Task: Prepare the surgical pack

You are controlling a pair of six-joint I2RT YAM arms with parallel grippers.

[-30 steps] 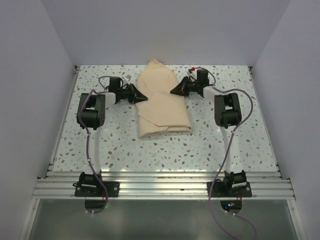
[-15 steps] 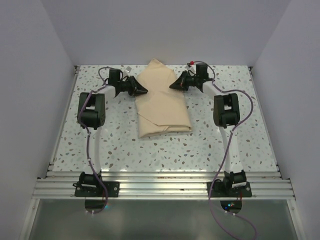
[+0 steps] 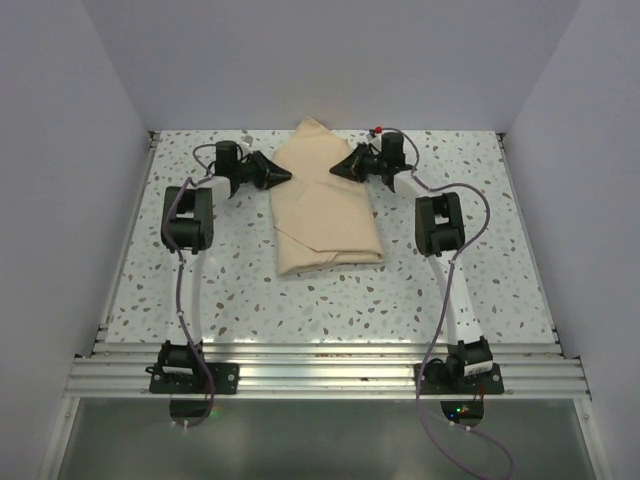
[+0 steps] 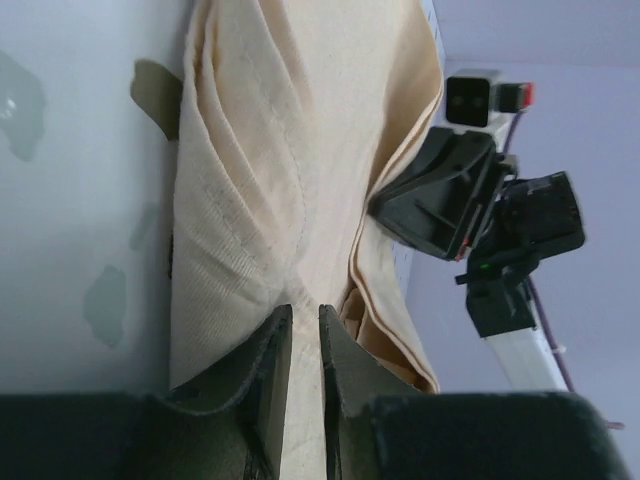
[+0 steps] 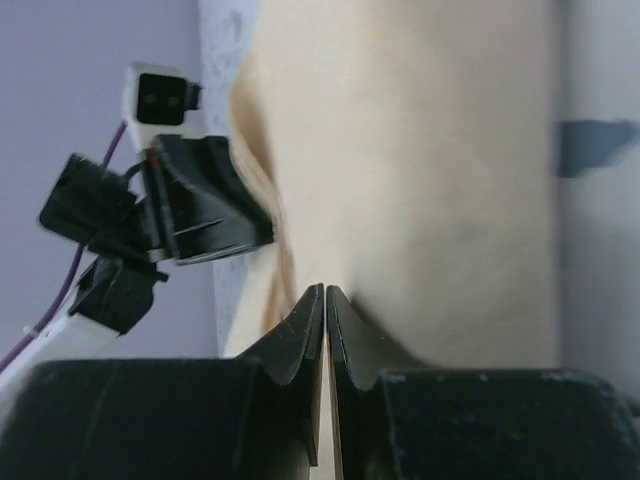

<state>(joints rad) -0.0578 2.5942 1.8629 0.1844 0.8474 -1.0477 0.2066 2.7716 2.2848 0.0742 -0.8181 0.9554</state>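
Observation:
The tan-beige wrap sheet [image 3: 325, 215] lies as a folded bundle in the middle of the table, with a pointed corner at the far edge. The metal tray and the gauze squares are not visible. My left gripper [image 3: 283, 176] is at the bundle's far left edge, and in the left wrist view [image 4: 305, 312] its jaws are partly open at a fold of the cloth [image 4: 270, 150]. My right gripper [image 3: 337, 171] is at the far right edge, and in the right wrist view [image 5: 325, 290] its jaws are closed on the cloth [image 5: 430, 150]. The two grippers face each other across the bundle.
The speckled white table [image 3: 420, 290] is walled in at the left, right and back. An aluminium rail [image 3: 320, 375] with the arm bases runs along the near edge. Purple cables hang along both arms.
Both grippers have moved toward the far side of the table along the bundle's edges and slightly closer together. The bundle's near part has not moved.

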